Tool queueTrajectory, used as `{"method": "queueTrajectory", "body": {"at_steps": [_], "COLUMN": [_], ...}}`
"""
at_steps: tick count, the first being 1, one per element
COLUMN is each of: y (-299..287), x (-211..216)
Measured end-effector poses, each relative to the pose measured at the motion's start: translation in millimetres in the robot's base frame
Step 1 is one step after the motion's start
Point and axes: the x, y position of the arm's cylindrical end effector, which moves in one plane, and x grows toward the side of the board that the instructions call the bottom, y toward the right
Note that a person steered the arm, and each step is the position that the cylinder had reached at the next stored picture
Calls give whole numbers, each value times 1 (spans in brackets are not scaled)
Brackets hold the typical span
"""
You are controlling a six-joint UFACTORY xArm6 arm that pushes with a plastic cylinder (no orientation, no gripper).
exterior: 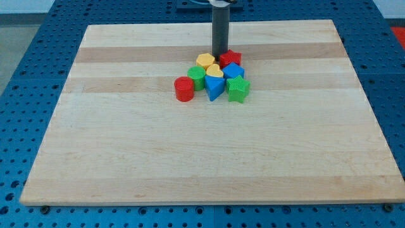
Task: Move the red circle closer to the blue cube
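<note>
Tip (219, 56) of our fingerless rod sits at the cluster's top edge, so we see the red circle (184, 88) lying down-left of it, at the cluster's left, the blue cube (233, 71) to the right.

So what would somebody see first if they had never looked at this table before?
First, the bunch of coloured blocks huddled together a little above the middle of the wooden board. The red circle sits at the bunch's left edge, the green star at its right, and the blue cube is between them, nearer the star. Next, the dark rod coming down from the view's top, with my tip right behind the bunch.
</note>
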Motion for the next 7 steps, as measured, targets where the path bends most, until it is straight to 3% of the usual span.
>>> {"method": "queueTrajectory", "body": {"at_steps": [2, 3, 4, 5, 6, 7], "y": [-3, 34, 6, -59, -99, -105], "x": [-54, -56, -56, -34, 33, 71]}}
